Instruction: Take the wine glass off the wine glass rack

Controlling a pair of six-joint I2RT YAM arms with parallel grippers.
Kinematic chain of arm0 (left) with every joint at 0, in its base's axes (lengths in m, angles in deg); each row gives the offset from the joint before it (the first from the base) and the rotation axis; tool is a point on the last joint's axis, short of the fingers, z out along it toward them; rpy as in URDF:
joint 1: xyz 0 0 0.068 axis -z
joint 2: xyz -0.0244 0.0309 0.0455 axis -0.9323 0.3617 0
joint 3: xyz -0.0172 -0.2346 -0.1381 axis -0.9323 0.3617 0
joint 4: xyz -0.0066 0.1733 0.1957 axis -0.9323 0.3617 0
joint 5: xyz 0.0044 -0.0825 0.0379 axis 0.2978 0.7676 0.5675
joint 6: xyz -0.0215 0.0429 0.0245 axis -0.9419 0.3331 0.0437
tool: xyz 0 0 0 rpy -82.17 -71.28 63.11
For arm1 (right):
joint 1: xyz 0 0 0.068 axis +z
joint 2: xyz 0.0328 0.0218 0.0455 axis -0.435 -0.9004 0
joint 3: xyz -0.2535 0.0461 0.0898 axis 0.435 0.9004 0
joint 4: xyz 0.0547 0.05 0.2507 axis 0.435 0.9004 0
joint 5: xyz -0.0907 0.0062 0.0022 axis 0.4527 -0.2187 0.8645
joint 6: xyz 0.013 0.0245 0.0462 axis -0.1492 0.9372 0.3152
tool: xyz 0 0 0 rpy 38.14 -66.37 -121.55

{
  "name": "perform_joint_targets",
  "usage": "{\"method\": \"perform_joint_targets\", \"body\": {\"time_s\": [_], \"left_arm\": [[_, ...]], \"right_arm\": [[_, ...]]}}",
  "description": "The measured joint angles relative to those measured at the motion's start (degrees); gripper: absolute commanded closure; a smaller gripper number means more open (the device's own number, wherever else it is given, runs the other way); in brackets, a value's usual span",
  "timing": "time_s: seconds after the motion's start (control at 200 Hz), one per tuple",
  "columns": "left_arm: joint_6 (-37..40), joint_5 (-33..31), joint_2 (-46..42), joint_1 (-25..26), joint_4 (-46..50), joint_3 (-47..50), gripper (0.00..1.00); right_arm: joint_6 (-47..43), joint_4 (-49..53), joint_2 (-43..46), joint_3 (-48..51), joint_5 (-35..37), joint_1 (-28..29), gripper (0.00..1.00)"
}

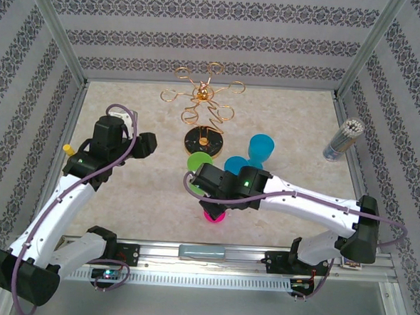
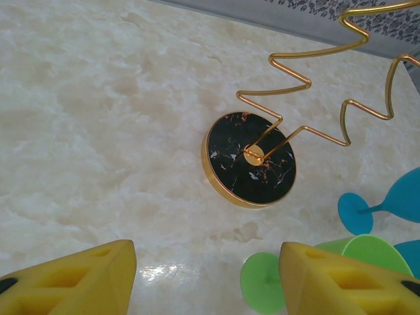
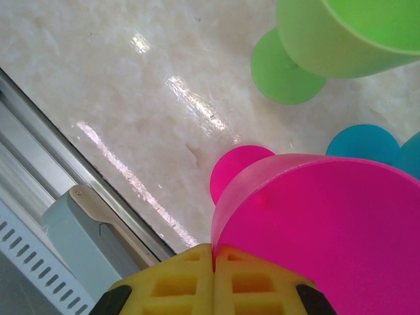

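The gold wire wine glass rack (image 1: 202,103) stands at the back centre on its round dark base (image 2: 249,159), and I see no glass on its rings. My right gripper (image 3: 213,252) is shut on the rim of a pink wine glass (image 3: 328,216), near the front rail; its foot (image 1: 213,215) shows below the arm. Whether the foot rests on the table I cannot tell. My left gripper (image 2: 207,275) hangs open above bare tabletop, left of the rack base, holding nothing. A green wine glass (image 2: 261,279) stands on the table, well to the right of and below it.
Two blue wine glasses (image 1: 260,148) (image 1: 235,164) and the green one (image 1: 199,162) stand in front of the rack. A cup of straws (image 1: 343,139) sits at the right wall. A metal rail with a grey block (image 1: 204,253) runs along the near edge.
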Motion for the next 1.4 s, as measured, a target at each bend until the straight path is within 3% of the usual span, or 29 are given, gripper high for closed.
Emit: {"method": "perform_joint_targets", "body": {"time_s": [0.21, 0.56, 0.964, 1.104, 1.399], "left_arm": [[0.0, 0.59, 0.0, -0.04, -0.24, 0.72, 0.4], [-0.02, 0.96, 0.0, -0.33, -0.37, 0.74, 0.4], [-0.02, 1.2, 1.84, -0.33, -0.35, 0.72, 0.39], [0.09, 1.11, 2.56, -0.33, -0.33, 0.72, 0.38], [0.39, -0.7, 5.07, -0.72, -0.37, 0.7, 0.36]], "right_arm": [[1.01, -0.94, -0.81, 0.96, 1.07, 0.39, 1.0], [2.4, -1.33, -0.83, 1.7, 2.21, 0.85, 0.65], [1.6, 0.85, 4.09, -2.91, 4.9, -0.61, 0.53], [0.96, 0.44, 9.77, -4.76, 3.93, -8.57, 0.52], [-0.35, -2.86, 19.26, -3.02, -2.03, -33.48, 0.52]]}}
